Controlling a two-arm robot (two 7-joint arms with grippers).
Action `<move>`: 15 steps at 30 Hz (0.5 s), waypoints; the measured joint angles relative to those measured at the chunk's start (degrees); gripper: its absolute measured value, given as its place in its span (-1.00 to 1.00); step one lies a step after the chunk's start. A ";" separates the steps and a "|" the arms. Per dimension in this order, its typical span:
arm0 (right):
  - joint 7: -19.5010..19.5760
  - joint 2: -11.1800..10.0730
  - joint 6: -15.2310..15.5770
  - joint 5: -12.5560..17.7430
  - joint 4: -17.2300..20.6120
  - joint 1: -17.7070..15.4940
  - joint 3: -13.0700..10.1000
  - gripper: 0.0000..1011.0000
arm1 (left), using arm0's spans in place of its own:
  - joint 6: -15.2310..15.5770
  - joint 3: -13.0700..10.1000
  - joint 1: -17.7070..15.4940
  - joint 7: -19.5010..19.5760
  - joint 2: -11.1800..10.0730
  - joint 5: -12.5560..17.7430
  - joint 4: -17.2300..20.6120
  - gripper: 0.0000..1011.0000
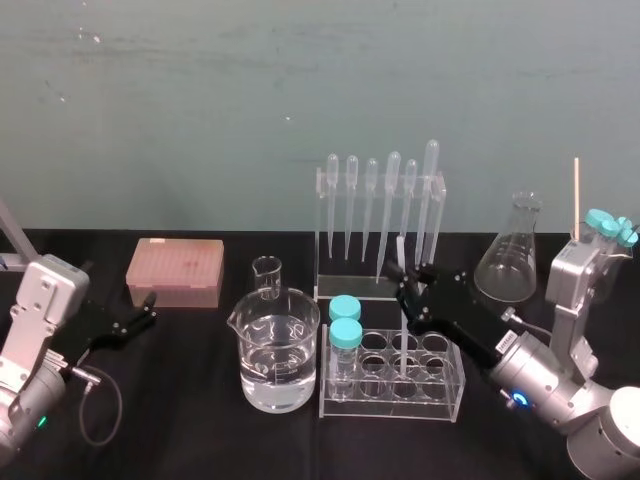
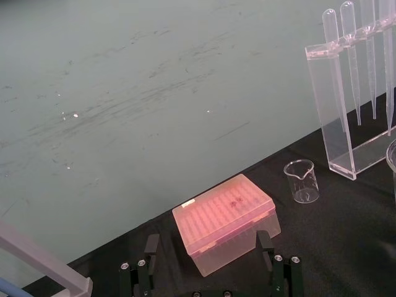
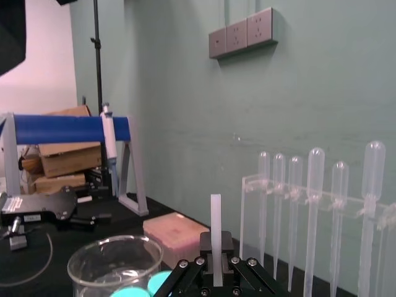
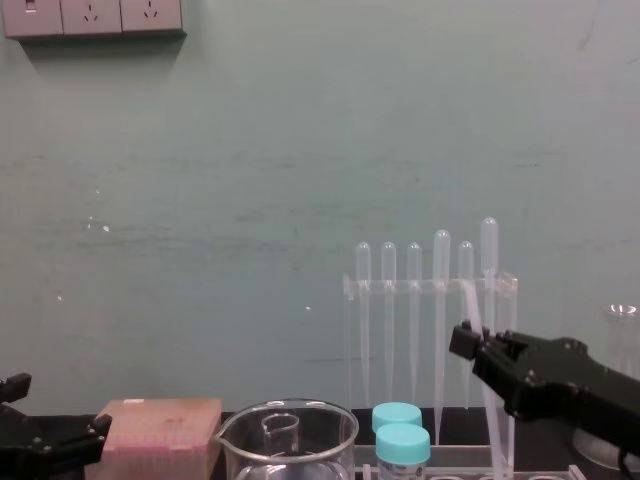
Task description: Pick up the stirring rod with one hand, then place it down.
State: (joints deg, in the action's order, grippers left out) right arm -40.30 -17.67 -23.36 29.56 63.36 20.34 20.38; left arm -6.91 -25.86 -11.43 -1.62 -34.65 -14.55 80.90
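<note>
The right tool point(image 1: 408, 287) is closed narrowly on the stirring rod point(image 3: 215, 229), its two black fingers pinching the rod partway along its length. The rod stands nearly upright. A short length of it rises above the fingers, and the longer part runs down below them into an open well of the clear test-tube rack point(image 1: 390, 400) under the tool. Whether the rod's end touches the rack floor cannot be told.

Just behind this tool is the acrylic pipette stand point(image 1: 380, 230) with its row of bulb-topped pipettes. Two teal-capped tubes point(image 1: 345, 322) sit in the end of the rack on the tool's left. Beyond them stands a large beaker point(image 1: 278, 350) holding clear liquid, with a small beaker point(image 1: 267, 278) behind it. An empty conical flask point(image 1: 512, 255) stands to the tool's right.

The left tool point(image 1: 150, 310) rests low over the black surface point(image 1: 200, 440) at the far left, its fingers spread wide and holding nothing. Just ahead of it is a pink tip box point(image 2: 226, 223). A small white label on the edge of the box lid is too small to read.
</note>
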 joint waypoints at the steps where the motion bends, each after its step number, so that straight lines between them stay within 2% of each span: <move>1: 0.28 0.07 -0.08 -0.47 -0.18 -0.11 0.08 -0.87 | 0.00 0.00 0.00 0.00 0.00 0.00 0.00 0.98; 7: 1.17 0.28 -0.31 -1.72 -0.52 -0.36 0.16 -0.87 | 0.00 0.00 0.00 0.00 0.00 0.00 0.00 0.98; 15: 1.13 0.27 -0.31 -1.66 -0.49 -0.37 0.15 -0.87 | 0.00 0.00 0.00 0.00 0.00 0.00 0.00 0.98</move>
State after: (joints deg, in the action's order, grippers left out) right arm -39.17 -17.41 -23.67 27.90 62.87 19.97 20.53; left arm -6.91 -25.86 -11.43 -1.62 -34.65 -14.55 80.90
